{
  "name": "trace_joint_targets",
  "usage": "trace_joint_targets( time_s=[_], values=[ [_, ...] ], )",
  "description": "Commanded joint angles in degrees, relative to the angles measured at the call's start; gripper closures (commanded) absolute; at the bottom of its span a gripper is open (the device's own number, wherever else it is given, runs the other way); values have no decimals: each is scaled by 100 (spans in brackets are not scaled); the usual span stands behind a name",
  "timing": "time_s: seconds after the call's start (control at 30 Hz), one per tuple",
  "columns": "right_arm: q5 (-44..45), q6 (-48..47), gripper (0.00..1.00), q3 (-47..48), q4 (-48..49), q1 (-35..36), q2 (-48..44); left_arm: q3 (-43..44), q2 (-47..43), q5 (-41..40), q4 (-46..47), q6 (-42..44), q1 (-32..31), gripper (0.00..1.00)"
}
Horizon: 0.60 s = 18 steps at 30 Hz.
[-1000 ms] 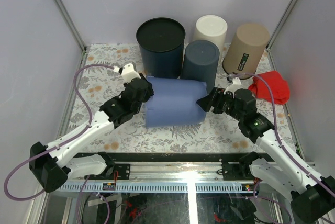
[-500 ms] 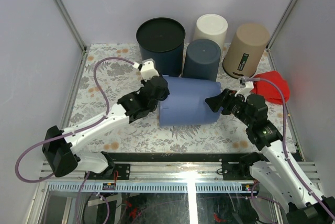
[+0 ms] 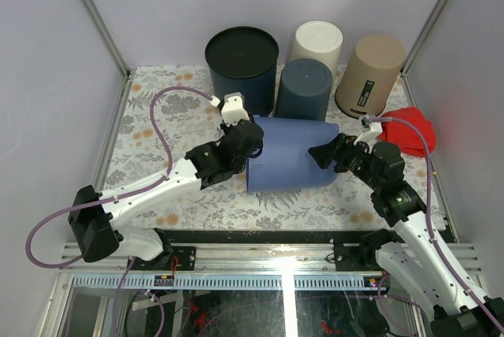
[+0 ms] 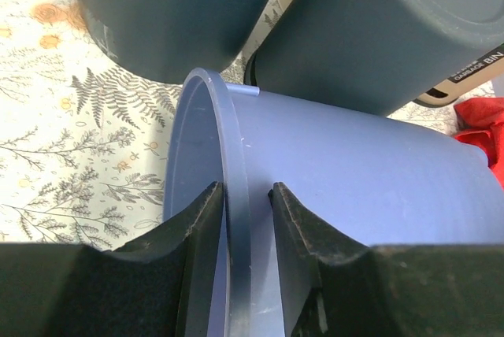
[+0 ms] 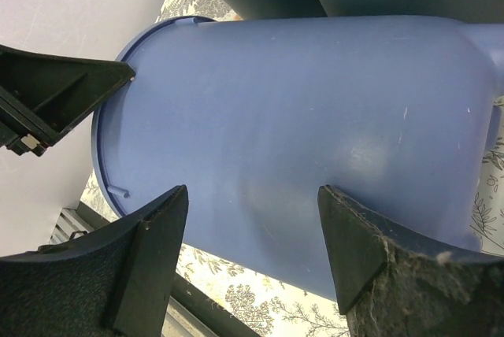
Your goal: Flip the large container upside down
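The large blue container (image 3: 291, 156) lies on its side on the table, open mouth to the left. My left gripper (image 3: 250, 146) is shut on its rim (image 4: 236, 195), one finger inside and one outside. My right gripper (image 3: 324, 154) is open at the container's closed end, its fingers (image 5: 157, 242) spread against the blue wall (image 5: 315, 116) without clamping it. The left gripper's black finger shows at the left edge of the right wrist view.
Behind the blue container stand a wide dark bin (image 3: 242, 69), a smaller dark bin (image 3: 302, 89), a white bin (image 3: 317, 42) and a tan bin (image 3: 370, 73), the last three bottom up. A red cloth (image 3: 409, 131) lies at the right. A metal rail (image 3: 276, 236) runs along the near edge.
The blue container has shifted to the right. My left gripper moved right with the rim in its grip. My right gripper backed to the right.
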Motion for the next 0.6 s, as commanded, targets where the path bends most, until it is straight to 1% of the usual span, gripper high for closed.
trace_joint_targets(
  time_s=[0.0,0.23,0.43,0.53,0.57],
  values=[
    [-71,-41,26,180,-71,-44,143,108,324,-710,-861,381,-173,69],
    [-149,-18,26,181,-52,-51,167,375,765,-1627,-1149,688,-347,68],
    [-214,-34,26,191,-32,-50,179,312,957,-1910,-1130,754,-373,69],
    [-233,-39,26,189,-28,-57,146,186,1005,-1967,-1054,729,-366,72],
    [-233,-44,26,183,-28,-58,127,131,1001,-1948,-1000,733,-370,77]
  ],
)
